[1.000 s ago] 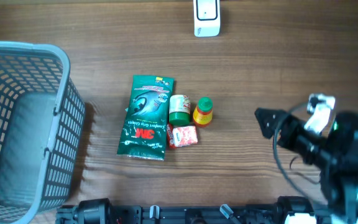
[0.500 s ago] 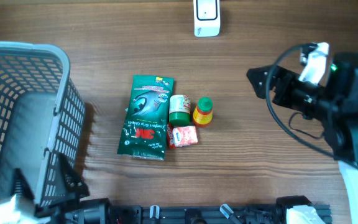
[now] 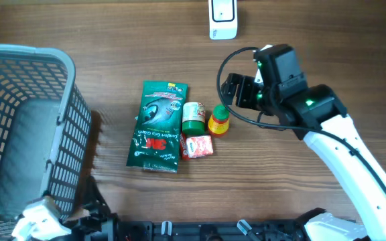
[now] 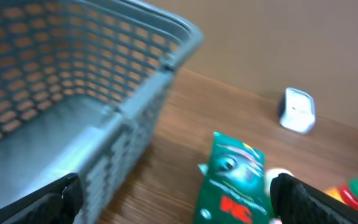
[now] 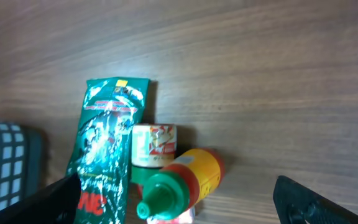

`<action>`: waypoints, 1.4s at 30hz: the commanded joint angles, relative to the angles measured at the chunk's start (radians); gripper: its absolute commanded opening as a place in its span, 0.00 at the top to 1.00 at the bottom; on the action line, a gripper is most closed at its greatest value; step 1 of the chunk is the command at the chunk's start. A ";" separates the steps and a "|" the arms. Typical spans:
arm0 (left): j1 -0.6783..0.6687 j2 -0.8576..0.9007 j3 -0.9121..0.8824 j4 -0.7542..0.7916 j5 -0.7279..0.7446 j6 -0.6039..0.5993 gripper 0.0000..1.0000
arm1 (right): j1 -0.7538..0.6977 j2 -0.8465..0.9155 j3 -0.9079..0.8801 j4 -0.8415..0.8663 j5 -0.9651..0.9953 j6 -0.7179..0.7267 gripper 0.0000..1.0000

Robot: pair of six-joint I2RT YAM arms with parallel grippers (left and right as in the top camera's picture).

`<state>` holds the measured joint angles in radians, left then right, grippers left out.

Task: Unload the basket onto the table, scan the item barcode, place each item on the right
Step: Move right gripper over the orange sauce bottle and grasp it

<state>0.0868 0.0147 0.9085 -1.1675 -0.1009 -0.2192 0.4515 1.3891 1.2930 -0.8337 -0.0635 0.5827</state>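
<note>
**benchrat:** So what were the hands doing at that point, anyone grabbing anything?

**yam_fan:** Nope, both were empty. The right gripper (image 3: pixel 236 92) had its fingers spread as wide as they go and nothing between them. It hung above the wooden table (image 3: pixel 313 40), just to the right of the little pile of items, close to the yellow bottle (image 3: pixel 219 120) with the green cap but not touching it. On its wrist cam you could see both fingertips (image 5: pixel 48 200) out at the bottom corners, with the bottle low in the gap.

**benchrat:** And the left?

**yam_fan:** The left gripper (image 4: pixel 179 205) was spread wide too, holding nothing. It was down at the near edge by the grey basket (image 3: pixel 19 57), well apart from the goods.

**benchrat:** Where was the stuff to scan?

**yam_fan:** All lying mid-table: the green 3M pack (image 3: pixel 157 126), a small jar (image 3: pixel 194 117) with a green lid right next to it, the bottle beside that, and a red packet (image 3: pixel 198 146) just in front. The white scanner (image 3: pixel 222 19) sat at the far edge, well apart from them.
</note>
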 commanded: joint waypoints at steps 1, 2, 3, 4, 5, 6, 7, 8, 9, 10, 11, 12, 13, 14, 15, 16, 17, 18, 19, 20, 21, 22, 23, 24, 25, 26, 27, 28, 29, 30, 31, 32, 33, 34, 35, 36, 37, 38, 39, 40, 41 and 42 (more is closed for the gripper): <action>-0.005 -0.008 -0.006 -0.005 0.175 0.006 0.00 | 0.022 0.016 0.014 0.014 0.074 -0.021 0.00; -0.005 -0.008 -0.005 -0.006 0.175 0.006 0.00 | 0.035 0.017 0.014 0.014 0.077 -0.045 0.00; -0.005 -0.008 -0.006 -0.007 0.175 0.006 0.00 | 0.048 0.019 0.014 0.011 0.089 -0.059 0.00; -0.005 -0.008 -0.005 -0.006 0.177 0.010 0.00 | 0.062 0.022 0.014 0.010 0.109 -0.066 0.00; -0.005 -0.008 -0.006 -0.005 0.206 0.042 0.00 | 0.082 0.029 0.014 0.010 0.135 -0.077 0.00; -0.005 -0.008 -0.005 -0.004 0.257 0.098 0.00 | 0.096 0.035 0.014 0.010 0.143 -0.086 0.00; -0.005 -0.008 -0.006 -0.005 0.370 0.218 0.00 | 0.112 0.047 0.014 0.010 0.146 -0.093 0.00; -0.005 -0.008 -0.005 -0.010 0.444 0.291 0.00 | 0.115 0.056 0.014 0.009 0.146 -0.093 0.00; -0.005 -0.008 -0.005 -0.016 0.480 0.328 0.00 | 0.115 0.059 0.014 0.010 0.145 -0.092 0.00; -0.005 -0.008 -0.006 -0.019 0.496 0.347 0.00 | 0.115 0.063 0.014 0.012 0.145 -0.084 0.00; -0.005 -0.008 -0.006 -0.019 0.495 0.347 0.00 | 0.115 0.067 0.014 0.016 0.145 -0.084 0.00; -0.005 -0.008 -0.006 -0.019 0.494 0.347 0.00 | 0.115 0.069 0.014 0.019 0.140 -0.084 0.00; -0.005 -0.008 -0.006 -0.019 0.494 0.347 0.00 | 0.115 0.071 0.014 0.020 0.135 -0.084 0.00; -0.005 -0.008 -0.006 -0.019 0.492 0.347 0.00 | 0.115 0.074 0.014 0.018 0.126 -0.085 0.00; -0.005 -0.008 -0.005 -0.019 0.493 0.347 0.00 | 0.115 0.079 0.014 0.016 0.119 -0.085 0.00; -0.005 -0.008 -0.005 -0.019 0.493 0.347 0.00 | 0.115 0.092 0.014 0.013 0.114 -0.086 0.00; -0.005 -0.008 -0.005 -0.019 0.493 0.347 0.00 | 0.115 0.101 0.014 0.010 0.115 -0.087 0.00; -0.005 -0.008 -0.005 -0.019 0.493 0.347 0.00 | 0.115 0.112 0.014 0.007 0.115 -0.089 0.00; -0.005 -0.008 -0.006 -0.019 0.493 0.346 0.00 | 0.120 0.127 0.014 0.006 0.116 -0.090 0.00; -0.005 -0.008 -0.005 -0.019 0.493 0.347 0.00 | 0.124 0.142 0.014 0.009 0.119 -0.089 0.00; -0.005 -0.008 -0.005 -0.019 0.493 0.346 0.00 | 0.126 0.156 0.014 0.011 0.119 -0.090 0.00; -0.005 -0.008 -0.005 -0.019 0.493 0.346 0.00 | 0.126 0.177 0.014 0.013 0.120 -0.090 0.00; -0.005 -0.008 -0.005 -0.019 0.493 0.346 0.00 | 0.127 0.196 0.014 0.013 0.119 -0.090 0.01; -0.005 -0.008 -0.005 -0.019 0.493 0.346 0.00 | 0.131 0.217 0.014 0.011 0.119 -0.089 0.00; -0.005 -0.008 -0.005 -0.019 0.493 0.346 0.00 | 0.136 0.237 0.014 0.011 0.119 -0.089 0.01; -0.005 -0.008 -0.005 -0.019 0.493 0.346 0.00 | 0.140 0.248 0.014 0.011 0.119 -0.089 0.01; -0.005 -0.008 -0.005 -0.019 0.493 0.346 0.00 | 0.145 0.260 0.014 0.009 0.119 -0.090 0.01; -0.005 -0.008 -0.005 -0.019 0.493 0.346 0.00 | 0.149 0.267 0.014 0.008 0.119 -0.089 0.01; -0.005 -0.008 -0.005 -0.019 0.493 0.346 0.00 | 0.155 0.277 0.014 0.006 0.123 -0.089 0.04; -0.005 -0.008 -0.005 -0.019 0.493 0.346 0.00 | 0.159 0.288 0.014 0.002 0.127 -0.085 0.05; -0.005 -0.008 -0.005 -0.019 0.493 0.346 0.00 | 0.163 0.300 0.014 -0.007 0.133 -0.085 0.08; -0.005 -0.008 -0.005 -0.019 0.493 0.346 0.00 | 0.163 0.319 0.014 -0.018 0.139 -0.081 0.12; -0.005 -0.008 -0.005 -0.019 0.493 0.346 0.00 | 0.163 0.340 0.014 -0.024 0.138 -0.074 0.14; -0.005 -0.008 -0.005 -0.019 0.493 0.346 0.00 | 0.163 0.354 0.014 -0.028 0.137 -0.074 0.18; -0.005 -0.008 -0.005 -0.019 0.493 0.346 0.00 | 0.163 0.366 0.014 -0.037 0.137 -0.074 0.25; -0.005 -0.008 -0.005 -0.019 0.493 0.346 0.00 | 0.163 0.375 0.014 -0.048 0.133 -0.069 0.31; -0.005 -0.008 -0.005 -0.019 0.493 0.346 0.00 | 0.163 0.383 0.014 -0.056 0.129 -0.060 0.36; -0.005 -0.008 -0.005 -0.019 0.493 0.346 0.00 | 0.163 0.387 0.014 -0.064 0.125 -0.059 0.38; -0.005 -0.008 -0.005 -0.019 0.493 0.346 0.00 | 0.163 0.388 0.014 -0.069 0.121 -0.059 0.43; -0.005 -0.008 -0.005 -0.019 0.493 0.346 0.00 | 0.163 0.387 0.014 -0.069 0.117 -0.059 0.45; -0.005 -0.008 -0.005 -0.019 0.493 0.346 0.00 | 0.163 0.385 0.014 -0.069 0.106 -0.059 0.47; -0.005 -0.008 -0.005 -0.019 0.493 0.346 0.00 | 0.163 0.385 0.014 -0.070 0.090 -0.060 0.50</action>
<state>0.0864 0.0147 0.9070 -1.1870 0.3721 0.1120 0.6128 1.7241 1.3201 -0.8856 0.0334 0.5205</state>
